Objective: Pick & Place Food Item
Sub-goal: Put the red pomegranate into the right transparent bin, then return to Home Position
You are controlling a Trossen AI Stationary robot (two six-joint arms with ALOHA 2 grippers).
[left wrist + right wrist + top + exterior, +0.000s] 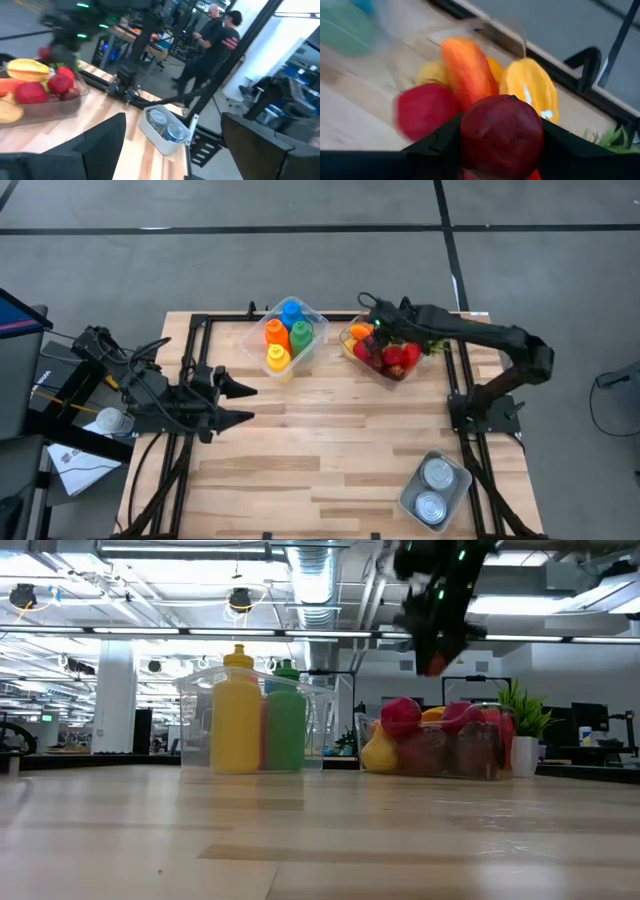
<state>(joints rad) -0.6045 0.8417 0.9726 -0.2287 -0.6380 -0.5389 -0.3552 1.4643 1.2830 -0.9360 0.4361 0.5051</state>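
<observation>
Right tool [501,137] raised above the clear plastic fruit tub [400,372] at the far right of the pale wooden slat worktop [330,450], fingers clamped on a round dark-red fruit [501,136]. Fruit pinched on both sides by the dark fingers [437,142], clear of the pile below.

Fruit tub: red round pieces [394,358], an orange elongated piece [468,70], a yellow ridged piece [531,85], green leaves of a potted plant beside the tub. Seen from the low view as a heap of red and yellow behind the clear wall [440,750].

Clear plastic bottle tub [288,338], just left of the fruit tub, apart from it: blue, orange, green and yellow bottles standing upright. Low view shows only the yellow bottle [238,710] and green bottle [285,715] in front.

Small pale bin [436,488] near the right front corner: two round silver tins [431,490], lids up.

Left tool [232,402] high over the left side of the worktop, fingers spread wide, nothing between them, well apart from all tubs.

Hard to make out: held fruit's underside, cut off at the wrist frame edge; right tool in the low view, a dark blur with a red spot [432,662]. Two people [220,40] standing beyond the worktop, partly masked by a dark frame post.
</observation>
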